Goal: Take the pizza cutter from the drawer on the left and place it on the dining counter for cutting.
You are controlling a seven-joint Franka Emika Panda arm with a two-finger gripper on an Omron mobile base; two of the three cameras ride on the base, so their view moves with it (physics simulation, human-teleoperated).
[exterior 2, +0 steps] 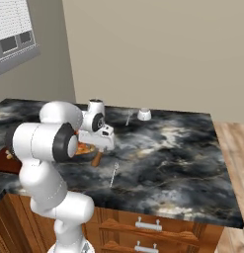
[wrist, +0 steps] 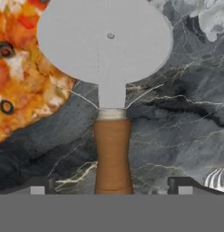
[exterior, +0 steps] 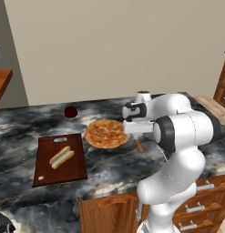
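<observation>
The pizza cutter lies flat on the dining counter, brown handle toward the hand, grey wheel overlapping the pizza at its edge. The gripper hovers right above the handle, jaws spread wide, one finger on each side, grasping nothing. Further left sits a cutting board with a hot dog bun.

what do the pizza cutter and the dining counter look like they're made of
Pizza cutter: the wheel looks like matte pale grey metal, flat and even; the handle looks like smooth brown wood. Dining counter: seemingly polished stone, dark grey-black with pale marbled veins.
</observation>
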